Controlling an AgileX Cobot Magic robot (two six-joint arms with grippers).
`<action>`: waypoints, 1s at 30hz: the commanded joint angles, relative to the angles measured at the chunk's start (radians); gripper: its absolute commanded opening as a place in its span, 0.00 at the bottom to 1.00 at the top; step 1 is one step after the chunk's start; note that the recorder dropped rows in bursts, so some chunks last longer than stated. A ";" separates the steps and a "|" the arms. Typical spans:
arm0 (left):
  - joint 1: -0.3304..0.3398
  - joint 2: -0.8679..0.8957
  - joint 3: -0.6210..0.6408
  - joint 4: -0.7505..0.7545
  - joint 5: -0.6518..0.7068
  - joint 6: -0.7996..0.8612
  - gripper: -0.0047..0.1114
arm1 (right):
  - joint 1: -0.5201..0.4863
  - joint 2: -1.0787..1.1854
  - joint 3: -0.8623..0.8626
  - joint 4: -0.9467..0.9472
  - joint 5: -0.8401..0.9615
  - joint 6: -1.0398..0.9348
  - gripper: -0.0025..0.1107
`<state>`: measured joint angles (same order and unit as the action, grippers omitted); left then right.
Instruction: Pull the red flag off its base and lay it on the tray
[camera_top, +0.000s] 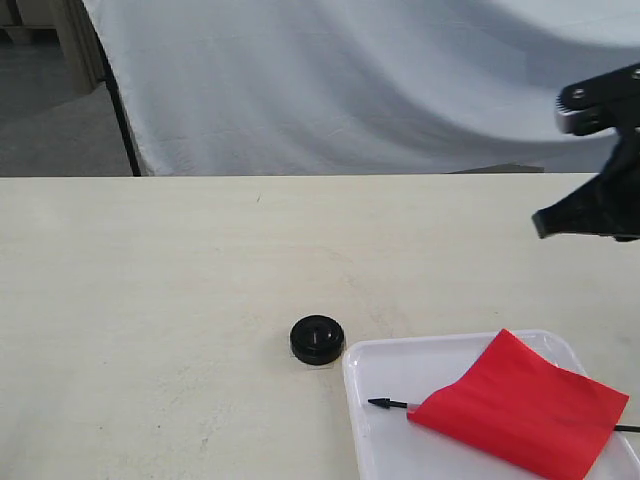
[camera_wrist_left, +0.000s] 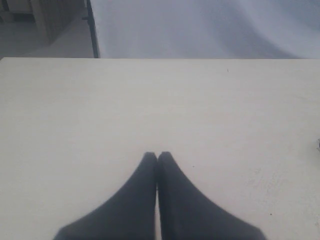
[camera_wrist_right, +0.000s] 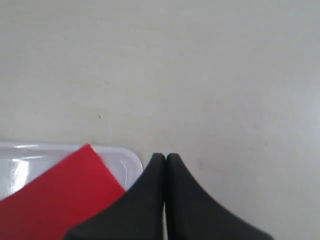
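Observation:
The red flag lies flat in the white tray at the front right of the table, its black pointed tip aimed left. The round black base stands just left of the tray, with nothing in its centre hole. My right gripper hangs shut and holding nothing, high above the table behind the tray. In the right wrist view its jaws press together beside the tray corner and the flag's cloth. My left gripper is shut over bare tabletop, out of the exterior view.
A white cloth backdrop hangs behind the table's far edge. A dark stand leg rises at the back left. Bare tabletop goes on to the right of the tray.

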<state>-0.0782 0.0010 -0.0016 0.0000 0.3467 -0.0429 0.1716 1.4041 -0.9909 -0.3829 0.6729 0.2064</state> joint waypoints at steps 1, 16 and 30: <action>-0.007 -0.001 0.002 0.000 -0.004 0.001 0.04 | -0.190 -0.021 -0.029 0.321 0.145 -0.248 0.02; -0.007 -0.001 0.002 0.000 -0.004 0.001 0.04 | -0.273 -0.609 0.425 0.477 -0.424 -0.255 0.02; -0.007 -0.001 0.002 0.000 -0.004 0.001 0.04 | -0.273 -1.376 0.788 0.480 -0.896 -0.259 0.02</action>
<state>-0.0782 0.0010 -0.0016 0.0000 0.3467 -0.0429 -0.0972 0.1061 -0.2375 0.0916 -0.1428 -0.0444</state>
